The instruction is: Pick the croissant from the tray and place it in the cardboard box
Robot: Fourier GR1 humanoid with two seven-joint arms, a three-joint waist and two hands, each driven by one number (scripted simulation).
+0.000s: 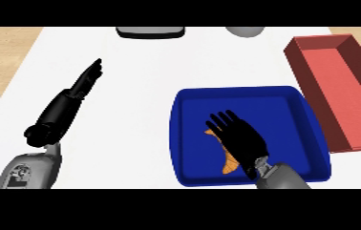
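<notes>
Right robot hand [239,137] is hovering over the croissant [229,164], fingers spread straight, gripping nothing yet. Croissant's sitting mostly under its palm in the tray [296,93]. Box [331,88] is waiting further right, so grab and drop are both still left.

Desk [176,62]: smooth matt white top, pale wood grain at its edges. Tray [185,129]: deep blue, smooth, plastic-like, faint sheen. Box [331,95]: flat matt red walls, cardboard-like. Croissant [229,166]: orange-brown, matt crust. Right hand [243,138]: matt black; forearms grey, metal-like.
</notes>
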